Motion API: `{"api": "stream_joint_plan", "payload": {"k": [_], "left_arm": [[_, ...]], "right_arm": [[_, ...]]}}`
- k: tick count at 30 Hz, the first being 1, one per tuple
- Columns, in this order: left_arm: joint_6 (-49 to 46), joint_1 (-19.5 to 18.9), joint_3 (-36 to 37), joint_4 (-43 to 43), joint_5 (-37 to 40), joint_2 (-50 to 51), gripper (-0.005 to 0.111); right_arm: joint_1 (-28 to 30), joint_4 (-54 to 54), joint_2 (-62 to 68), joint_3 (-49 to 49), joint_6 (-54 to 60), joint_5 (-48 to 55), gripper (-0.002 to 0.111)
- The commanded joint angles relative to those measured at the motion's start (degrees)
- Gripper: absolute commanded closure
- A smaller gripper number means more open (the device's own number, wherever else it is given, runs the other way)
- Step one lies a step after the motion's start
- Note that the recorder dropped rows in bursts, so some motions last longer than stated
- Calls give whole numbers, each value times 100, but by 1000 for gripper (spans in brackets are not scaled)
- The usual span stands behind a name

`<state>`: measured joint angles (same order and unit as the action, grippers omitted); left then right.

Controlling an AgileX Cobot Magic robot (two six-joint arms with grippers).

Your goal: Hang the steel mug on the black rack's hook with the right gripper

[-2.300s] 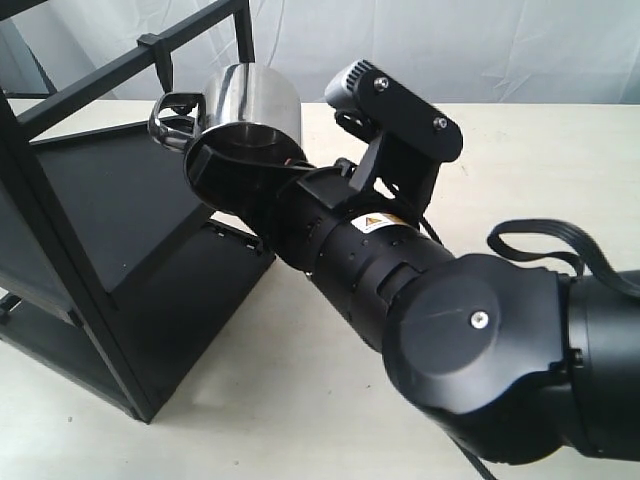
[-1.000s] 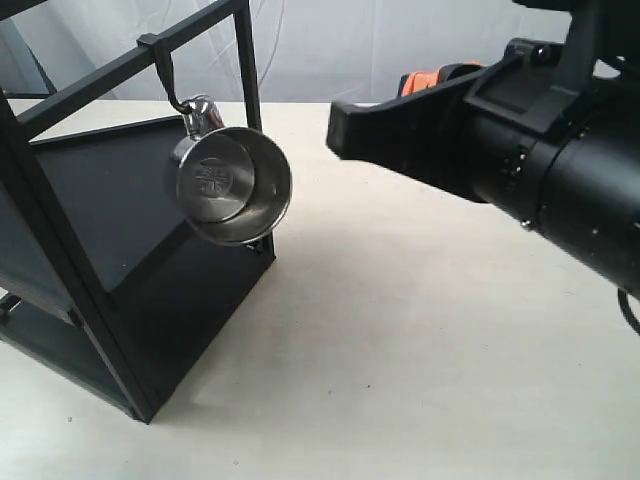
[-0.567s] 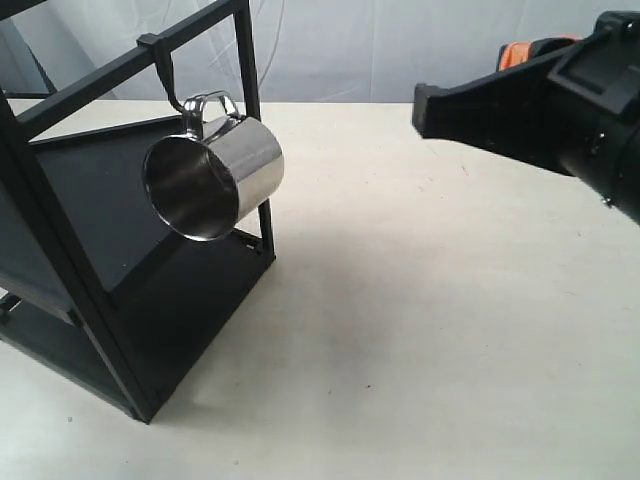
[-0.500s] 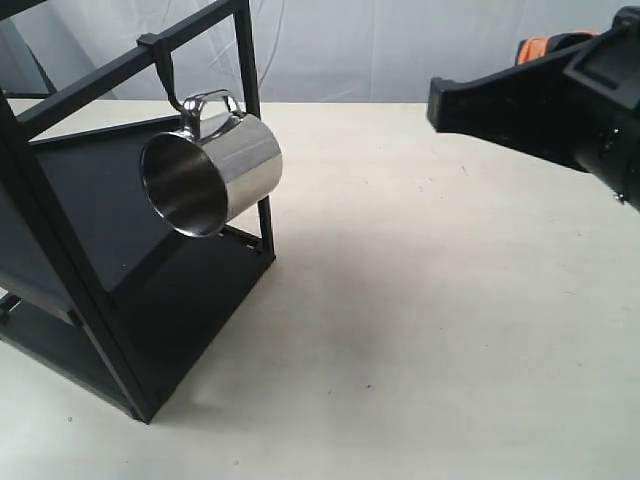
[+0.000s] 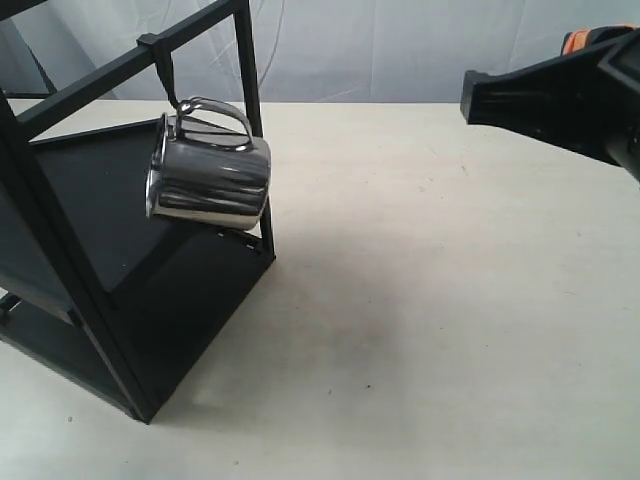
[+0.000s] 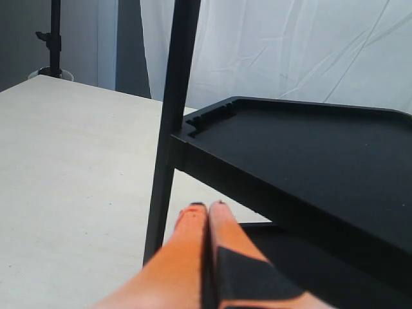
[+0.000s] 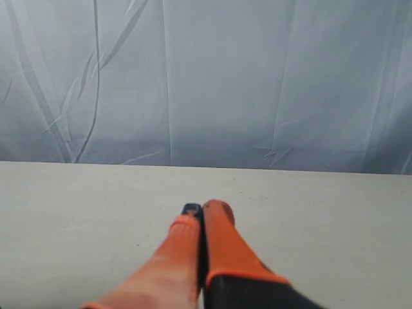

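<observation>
Mug of polished steel (image 5: 210,180) hangs by its looped handle from the hook (image 5: 172,88) on the black rack (image 5: 100,230). Rigid, probably slick-walled: grip the handle or rim. Your right tool (image 7: 201,212) is closed, empty, well apart.

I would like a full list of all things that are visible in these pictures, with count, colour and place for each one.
steel mug: one, shiny silver, hanging by its handle from the hook, on the left in the exterior view.
hook: one, black, clipped over an upper bar of the rack.
black rack: one, matte black, with flat tray shelves, standing at the left of the table.
table: one, pale beige.
backdrop cloth: one, whitish grey, behind the table.
left gripper: one, orange and black fingers, shut and empty, near a rack post.
right gripper: one, orange and black, shut and empty, apart from the mug.
</observation>
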<state>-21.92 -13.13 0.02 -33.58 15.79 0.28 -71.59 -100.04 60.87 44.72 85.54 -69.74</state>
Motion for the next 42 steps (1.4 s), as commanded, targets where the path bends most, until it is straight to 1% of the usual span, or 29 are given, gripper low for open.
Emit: {"api": "stream_joint_plan", "payload": {"k": [1,7,9,10,13,15,18,19,22,25,27,28,30,36,38,40,41,42], "left_arm": [[12,16,-2,-2,-34,-28,105],[12,16,-2,-2,-34,-28,105],[12,16,-2,-2,-34,-28,105],[12,16,-2,-2,-34,-28,105],[12,16,-2,-2,-34,-28,105],[12,16,-2,-2,-34,-28,105],[12,16,-2,-2,-34,-28,105],[12,16,-2,-2,-34,-28,105],[12,16,-2,-2,-34,-28,105],[12,16,-2,-2,-34,-28,105],[12,16,-2,-2,-34,-28,105],[12,16,-2,-2,-34,-28,105],[12,16,-2,-2,-34,-28,105],[12,16,-2,-2,-34,-28,105],[12,16,-2,-2,-34,-28,105],[12,16,-2,-2,-34,-28,105],[12,16,-2,-2,-34,-28,105],[12,16,-2,-2,-34,-28,105]], "right_arm": [[25,60,-35,-3,203,-22,109],[51,595,-173,12,171,-22,109],[339,627,-302,12,171,86,109],[539,594,-363,12,171,368,109],[1579,461,-619,12,295,1580,109],[2387,386,-850,12,617,2590,109],[3533,100,-1225,-15,1388,4142,109],[3852,10,-1330,-50,1569,4527,109],[4984,10,-1772,-289,1796,5769,109],[6114,10,-2259,-691,1796,6716,109],[6586,10,-2487,-967,1796,7082,109],[6728,10,-2552,-1084,1796,7115,109],[6822,10,-2601,-1262,1796,7115,109],[6822,10,-2613,-1783,1785,6974,109],[6822,171,-2667,-1972,1534,7070,109],[6822,1494,-2807,-2161,265,7243,109],[6822,2481,-2880,-2221,-509,7338,109],[6822,3573,-2988,-2311,-1853,7432,109]]}}
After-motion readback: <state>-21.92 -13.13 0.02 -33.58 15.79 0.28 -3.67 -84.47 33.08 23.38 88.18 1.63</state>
